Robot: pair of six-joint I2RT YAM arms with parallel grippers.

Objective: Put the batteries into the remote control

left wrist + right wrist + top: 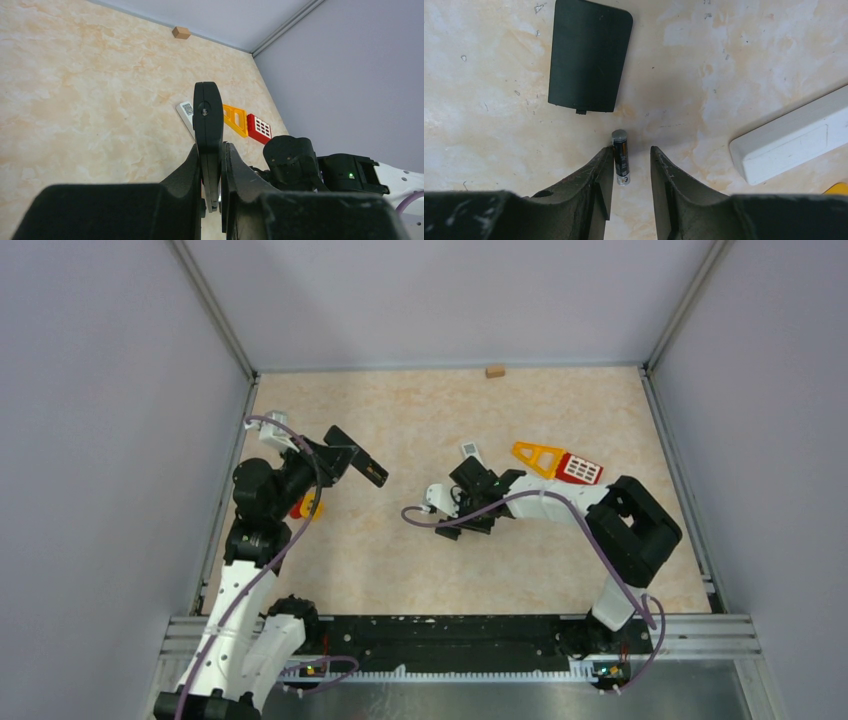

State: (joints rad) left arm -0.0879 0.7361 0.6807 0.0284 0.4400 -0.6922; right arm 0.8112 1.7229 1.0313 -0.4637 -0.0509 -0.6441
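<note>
Battery point(620, 157) sat off-centre between right gripper point(630, 152)'s half-open jaws, ungripped; closing could've flicked it away. Left gripper point(211, 147) was clamped on the black remote point(208, 110).

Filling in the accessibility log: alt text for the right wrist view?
The right end effector hangs open over a small dark battery lying on the marbled table, the battery close against one finger's inner face. A flat black cover piece lies just beyond it, and a white remote shows at the right edge.
</note>
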